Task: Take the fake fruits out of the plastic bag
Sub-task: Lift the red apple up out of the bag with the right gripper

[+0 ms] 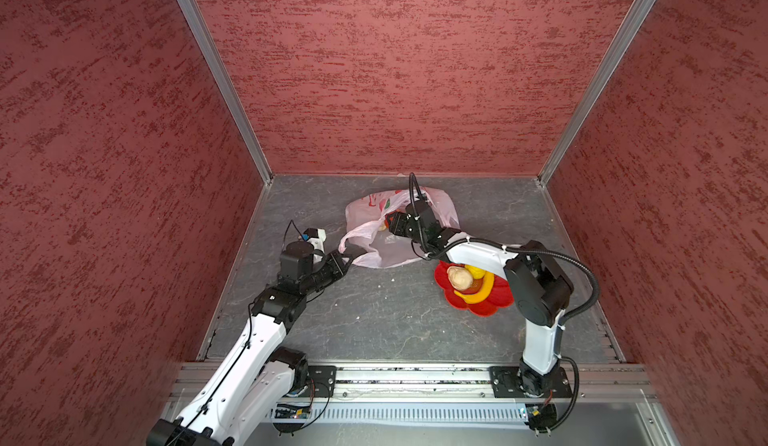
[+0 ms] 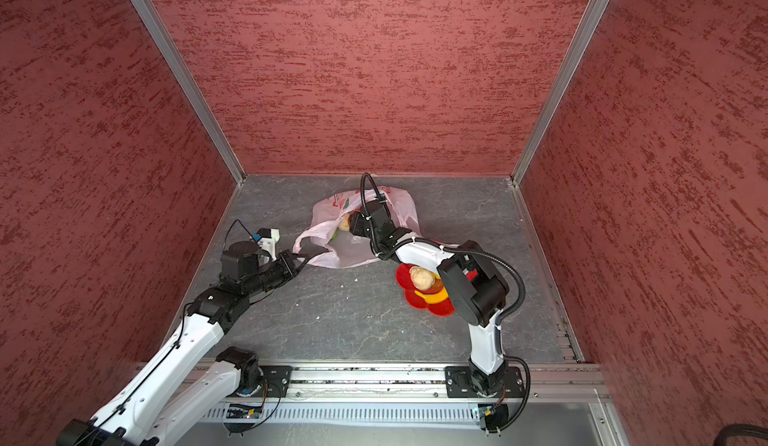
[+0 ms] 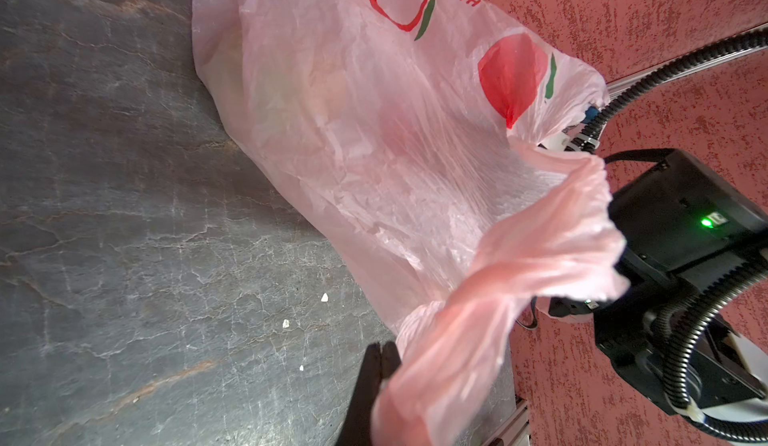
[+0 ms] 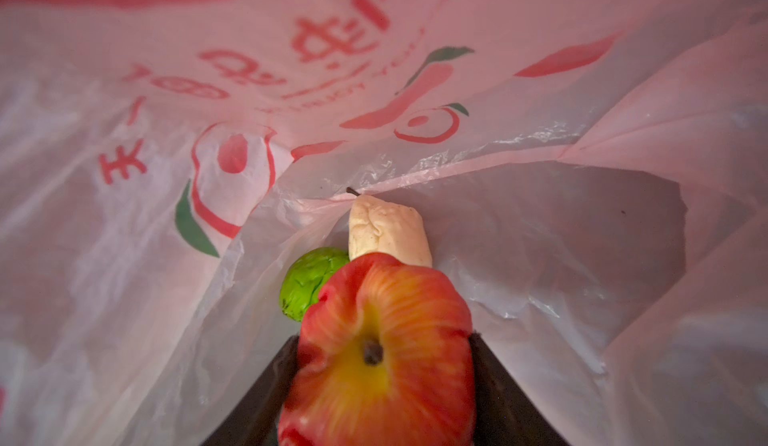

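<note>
Two grippers busy: the left gripper (image 1: 348, 260) is pinched tight on a handle (image 3: 519, 265) of the plastic bag (image 1: 361, 211) lying at the back of the table (image 1: 374, 319), the right gripper (image 4: 384, 342) is inside it clamping a red-yellow fruit (image 4: 390, 294), green ball (image 4: 309, 281) and beige lump (image 4: 386, 231) just beyond.

One plastic bag (image 1: 365, 211), one red flower-shaped dish (image 1: 482, 308) and two robot arms (image 1: 259, 338) are in view, along with two pale beige lumpy balls (image 1: 459, 278) (image 4: 388, 231), one green ball (image 4: 309, 288), one red-and-yellow apple (image 4: 382, 340) and one yellow banana (image 1: 473, 297).
</note>
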Robot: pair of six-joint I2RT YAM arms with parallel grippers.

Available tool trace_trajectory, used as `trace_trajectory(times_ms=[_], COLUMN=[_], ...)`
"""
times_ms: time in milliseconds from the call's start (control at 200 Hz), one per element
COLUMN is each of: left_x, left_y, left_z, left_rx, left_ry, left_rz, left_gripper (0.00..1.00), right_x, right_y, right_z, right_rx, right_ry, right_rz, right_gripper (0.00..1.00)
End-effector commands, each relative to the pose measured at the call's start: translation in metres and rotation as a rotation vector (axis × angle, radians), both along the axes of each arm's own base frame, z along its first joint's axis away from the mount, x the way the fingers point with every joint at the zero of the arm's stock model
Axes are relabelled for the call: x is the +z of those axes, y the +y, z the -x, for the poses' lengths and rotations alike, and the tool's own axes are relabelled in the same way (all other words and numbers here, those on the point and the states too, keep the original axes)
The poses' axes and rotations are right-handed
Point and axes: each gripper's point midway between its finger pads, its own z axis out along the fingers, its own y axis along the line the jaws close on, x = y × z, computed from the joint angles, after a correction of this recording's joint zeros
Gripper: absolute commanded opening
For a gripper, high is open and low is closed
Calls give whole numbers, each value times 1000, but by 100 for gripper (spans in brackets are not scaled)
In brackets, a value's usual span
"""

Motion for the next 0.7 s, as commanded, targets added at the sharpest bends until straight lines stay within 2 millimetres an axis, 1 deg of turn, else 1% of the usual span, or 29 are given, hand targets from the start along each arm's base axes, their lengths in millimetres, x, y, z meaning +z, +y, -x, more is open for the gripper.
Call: trace_trajectory(times_ms=[0,110,471,596,696], left_x=[12,16,28,33,37], left_y=[0,-1,5,7,8], left_z=[-7,-9,-13,-13,-12], left_rx=[11,16,50,65,70], left_ry=[-49,-62,-97,-112,-121], left_rz=[6,9,5,4,4], left_gripper=[0,0,0,0,0], right_x=[21,26,40,41,37], right_y=[9,12,5,-2,-9], right_z=[20,35,80,88,91], right_rx=[77,121,263,268,258], right_ry=[-9,5,60,76,92], right_rz=[-8,1,77,94,122], right_gripper=[22,22,22,22,21])
